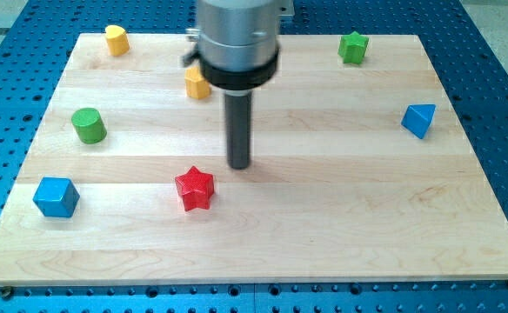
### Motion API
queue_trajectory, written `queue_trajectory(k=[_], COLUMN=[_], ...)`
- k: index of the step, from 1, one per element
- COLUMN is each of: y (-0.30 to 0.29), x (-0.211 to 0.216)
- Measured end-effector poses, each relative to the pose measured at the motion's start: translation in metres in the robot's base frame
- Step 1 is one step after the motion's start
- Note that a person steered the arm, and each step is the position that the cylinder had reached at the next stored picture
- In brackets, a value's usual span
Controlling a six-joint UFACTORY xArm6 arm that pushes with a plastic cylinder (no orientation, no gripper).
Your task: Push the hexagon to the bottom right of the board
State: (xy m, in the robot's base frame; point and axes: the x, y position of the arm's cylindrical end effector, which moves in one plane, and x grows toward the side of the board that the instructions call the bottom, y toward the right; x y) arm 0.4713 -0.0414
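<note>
A yellow block (197, 84), which looks like a hexagon, lies in the upper middle-left of the wooden board (341, 209). The arm's grey body hides part of it. My tip (239, 165) rests on the board near the centre, below and to the right of that yellow block and apart from it. A red star (194, 189) lies just below and left of my tip without touching it.
A second yellow block (116, 40) sits at the top left. A green cylinder (89, 125) and a blue cube (56, 196) are on the left side. A green star (353, 47) sits at the top right, with a blue triangular block (418, 120) at the right edge.
</note>
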Motion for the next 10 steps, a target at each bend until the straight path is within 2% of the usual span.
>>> queue_trajectory(k=[1,2,3,4,5,7,8,9,10], y=[-0.031,-0.024,-0.027,-0.058,-0.085,-0.104,-0.146,-0.17,-0.17], x=[0.035,0.072,0.043,0.008,-0.006,-0.009,-0.032,-0.038,-0.038])
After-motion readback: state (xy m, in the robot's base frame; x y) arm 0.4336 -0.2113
